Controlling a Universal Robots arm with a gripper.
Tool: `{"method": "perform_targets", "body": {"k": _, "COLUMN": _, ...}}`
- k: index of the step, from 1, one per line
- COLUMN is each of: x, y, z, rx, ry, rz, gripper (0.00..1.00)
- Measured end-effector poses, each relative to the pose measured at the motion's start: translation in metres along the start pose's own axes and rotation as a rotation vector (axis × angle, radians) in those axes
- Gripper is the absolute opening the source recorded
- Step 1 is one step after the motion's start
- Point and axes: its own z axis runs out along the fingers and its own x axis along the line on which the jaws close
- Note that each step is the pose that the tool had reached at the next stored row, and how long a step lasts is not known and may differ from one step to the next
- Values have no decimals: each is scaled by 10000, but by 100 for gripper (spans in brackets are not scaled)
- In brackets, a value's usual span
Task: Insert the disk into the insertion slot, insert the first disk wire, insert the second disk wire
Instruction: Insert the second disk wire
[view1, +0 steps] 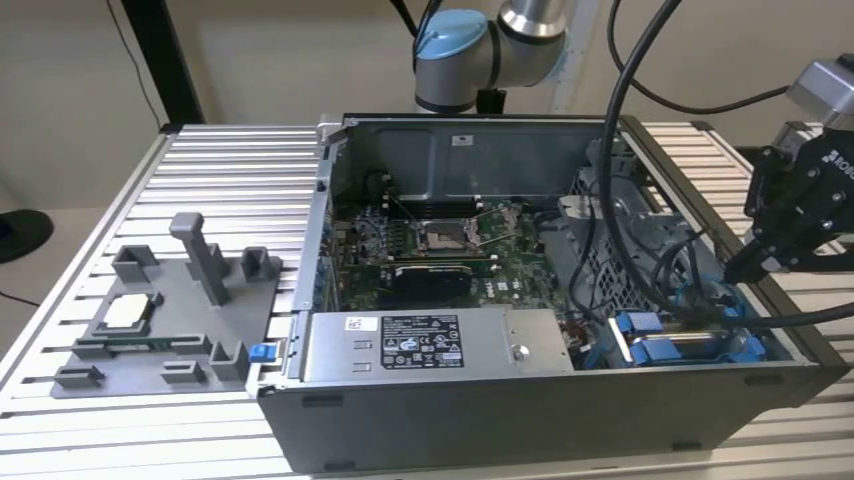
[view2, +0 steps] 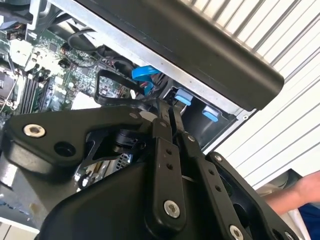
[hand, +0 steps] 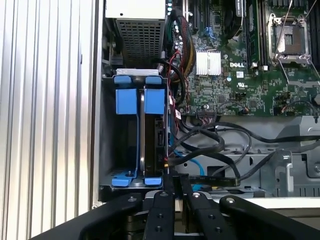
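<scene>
Open computer case (view1: 534, 420) stands on a ribbed metal worktop (view1: 227, 170), side panel off, motherboard (view1: 441, 235) exposed. The silver labelled power-supply box (view1: 427, 345) sits along the case's near edge in the exterior view.

Disk (hand: 154, 104): seated on edge in the insertion slot (hand: 107, 130), in the case corner at the exterior view's right, just beside the power-supply box. Blue carrier tabs are visible at both ends of the bay.

Gripper (view1: 742, 270): positioned over that same corner, above the case rim, tips pointing down toward the bay. In both wrist views the fingers (view2: 162, 145) are drawn together with barely a sliver between the tips. Whether a wire is pinched there cannot be determined.

Cabling: black cables (hand: 210, 145) loop across the case floor beside the bay. A blue cable (view2: 142, 73) lies close to the fingertips. Connection to the disk cannot be confirmed.

A grey fixture tray (view1: 147, 330) rests on the worktop at the exterior view's left, well apart from the gripper. A person's hand (view2: 305, 187) appears over the worktop in the second wrist view
</scene>
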Motion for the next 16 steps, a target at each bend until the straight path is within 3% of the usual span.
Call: {"method": "perform_targets", "body": {"k": 16, "x": 1, "y": 168, "z": -56, "rx": 47, "ry": 0, "rz": -3, "gripper": 0}}
